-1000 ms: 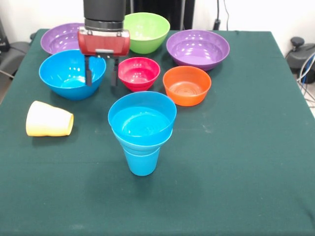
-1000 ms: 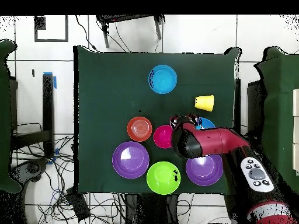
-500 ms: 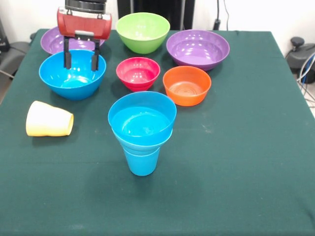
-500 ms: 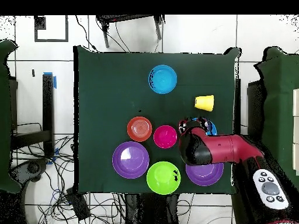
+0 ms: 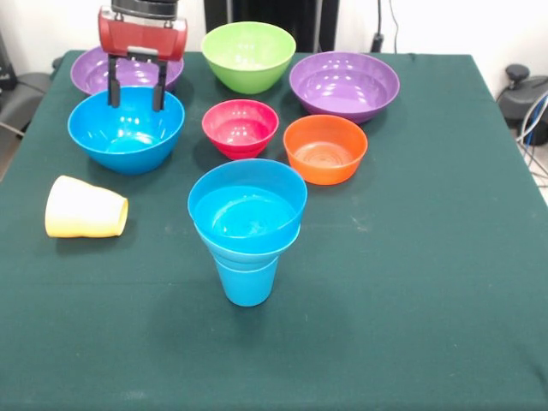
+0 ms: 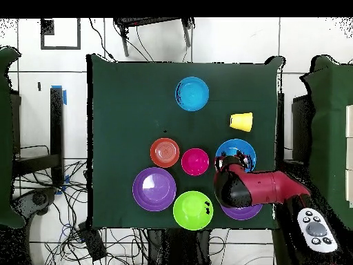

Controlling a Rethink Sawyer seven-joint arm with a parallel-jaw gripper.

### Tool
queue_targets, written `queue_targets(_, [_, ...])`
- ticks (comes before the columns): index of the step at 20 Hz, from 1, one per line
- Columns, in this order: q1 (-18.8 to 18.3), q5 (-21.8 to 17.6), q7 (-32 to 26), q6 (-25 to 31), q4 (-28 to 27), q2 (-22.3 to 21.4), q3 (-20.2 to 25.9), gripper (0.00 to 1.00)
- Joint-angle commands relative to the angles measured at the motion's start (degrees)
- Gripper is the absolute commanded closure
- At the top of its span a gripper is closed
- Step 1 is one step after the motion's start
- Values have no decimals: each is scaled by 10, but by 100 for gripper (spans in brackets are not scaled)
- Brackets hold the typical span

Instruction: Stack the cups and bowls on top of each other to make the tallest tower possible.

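The tower (image 5: 247, 227) stands mid-table: a sky-blue tapered cup (image 5: 246, 281) with blue bowls nested in its mouth; it shows from above in the overhead view (image 6: 192, 93). A large blue bowl (image 5: 126, 128) sits at the left. My gripper (image 5: 135, 96) hangs open and empty over this bowl's far rim, fingers (image 5: 113, 90) pointing down; it also shows in the overhead view (image 6: 231, 163). The pale yellow cup (image 5: 85, 208) lies on its side at the left. A pink-red bowl (image 5: 241, 128) and an orange bowl (image 5: 324, 149) sit behind the tower.
A lime green bowl (image 5: 248, 56) and two purple bowls (image 5: 344, 85) (image 5: 94, 67) stand along the far edge. The left purple bowl is partly behind my gripper. The green table cloth (image 5: 411, 257) is bare at right and front.
My gripper has moved from beside the pink-red bowl leftward and back, and now hangs over the large blue bowl's far rim. The bowls and cups have not moved.
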Motion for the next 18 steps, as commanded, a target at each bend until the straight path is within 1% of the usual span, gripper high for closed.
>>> queue_targets(1, [49,-42,51,-50,13,76,-26,0])
queue_targets(3, [57,-36,52,-52,6,84,-29,0])
queue_targets(4, [51,-30,43,-38,2,80,-16,0])
queue_targets(8, [45,-13,29,-15,-5,75,8,0])
queue_targets(11, [52,-5,32,-12,-4,73,14,0])
queue_targets(15, [63,4,37,-3,6,55,12,0])
queue_targets(18, [59,10,29,12,17,32,20,0])
